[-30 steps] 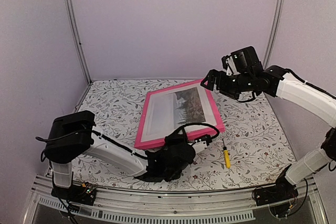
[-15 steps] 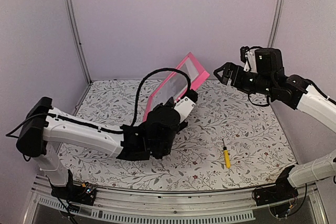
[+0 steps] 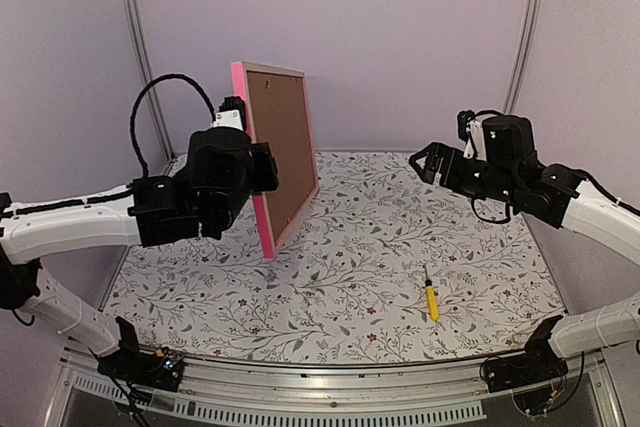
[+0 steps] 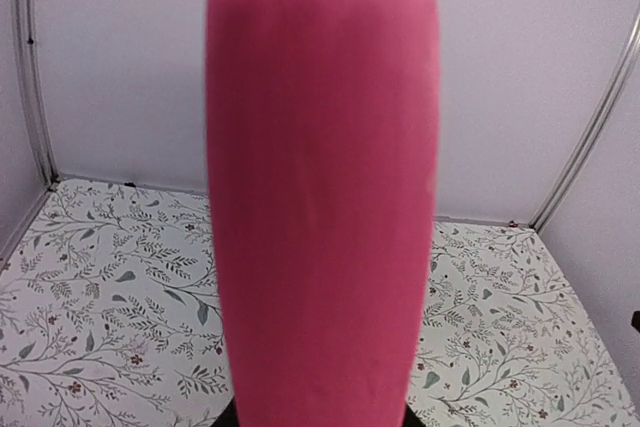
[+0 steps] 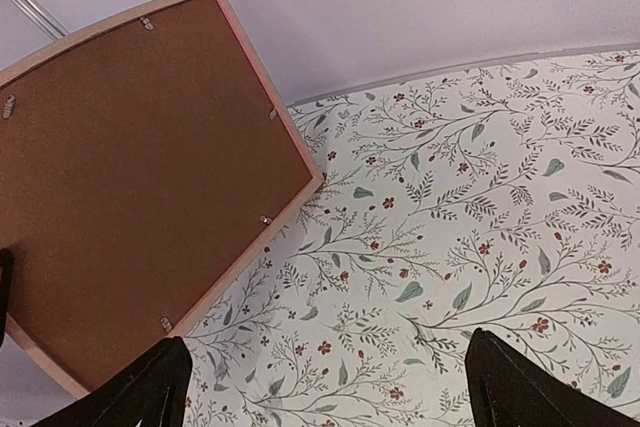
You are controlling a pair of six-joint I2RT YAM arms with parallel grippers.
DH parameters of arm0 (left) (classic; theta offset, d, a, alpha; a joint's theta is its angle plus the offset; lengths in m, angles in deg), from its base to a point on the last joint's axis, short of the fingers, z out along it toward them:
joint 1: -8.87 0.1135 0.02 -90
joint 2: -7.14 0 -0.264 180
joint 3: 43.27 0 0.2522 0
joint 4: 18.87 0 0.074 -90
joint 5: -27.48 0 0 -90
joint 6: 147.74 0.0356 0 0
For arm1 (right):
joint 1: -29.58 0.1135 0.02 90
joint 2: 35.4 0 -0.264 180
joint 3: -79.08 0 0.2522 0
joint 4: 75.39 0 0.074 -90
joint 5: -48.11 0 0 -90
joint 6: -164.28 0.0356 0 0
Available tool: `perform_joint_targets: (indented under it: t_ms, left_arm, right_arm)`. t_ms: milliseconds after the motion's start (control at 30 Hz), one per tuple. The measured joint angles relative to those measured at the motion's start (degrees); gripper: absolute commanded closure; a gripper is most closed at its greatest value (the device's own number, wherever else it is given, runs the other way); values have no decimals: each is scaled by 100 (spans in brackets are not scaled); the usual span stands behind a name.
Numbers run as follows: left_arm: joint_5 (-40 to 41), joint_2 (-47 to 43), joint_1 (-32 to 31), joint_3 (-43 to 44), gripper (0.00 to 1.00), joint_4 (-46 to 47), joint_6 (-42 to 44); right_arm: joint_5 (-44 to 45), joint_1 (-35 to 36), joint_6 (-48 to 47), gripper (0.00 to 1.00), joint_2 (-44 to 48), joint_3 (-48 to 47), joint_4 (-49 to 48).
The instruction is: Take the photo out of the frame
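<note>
The left gripper (image 3: 255, 167), nearly closed, pinched the pink edge of the frame (image 3: 243, 97), holding it upright at the left with its backing board (image 3: 283, 147) facing the wide-open, empty right gripper (image 3: 425, 161). Held by one edge only, the frame could have swung or slipped if its clips were pushed.

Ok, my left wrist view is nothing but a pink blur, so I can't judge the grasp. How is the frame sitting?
Observer: The left gripper holds the frame upright by its pink edge, over the left side of the table.
Operator: Which face is towards the right arm?
Observer: The back. The brown backing board is in place, with its clips showing.
Operator: And the right gripper?
Observer: The right gripper is open, in the air, well apart from the frame.
</note>
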Motion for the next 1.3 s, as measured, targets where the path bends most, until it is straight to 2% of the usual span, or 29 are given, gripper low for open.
perform_joint_targets:
  t_ms: [233, 467, 667, 800, 900, 1033, 1133, 1300]
  left_arm:
    - [-962, -1104, 649, -1078, 100, -313, -2439]
    - [-2269, -1919, 1613, -2634, 100, 190, -4710]
    - [-3167, -1939, 2164, -4039, 100, 1405, -6282]
    - [-3635, -1648, 2302, -4406, 100, 2004, -6863]
    - [-3888, -1331, 2332, -4481, 100, 2376, -6981]
    - [-4048, -938, 2341, -4564, 83, 2903, -7012]
    - [-4146, -579, 2345, -4673, 65, 3322, -7029]
    - [-4592, -140, 2347, -4778, 43, 3086, -7149]
  right_arm:
    - [-289, 0, 118, 1, -258, 450, -275]
    - [-831, 0, 280, 1, -686, 859, -669]
    - [-1346, 0, 411, 1, -1259, 975, -1108]
    - [-1650, 0, 503, 1, -1644, 986, -1429]
    - [-1851, 0, 608, 1, -1908, 984, -1703]
    - [-2098, 0, 782, 1, -2306, 986, -2044]
    - [-2269, 0, 975, 1, -2590, 990, -2299]
    - [-2441, 0, 1213, 1, -2885, 1021, -2616]
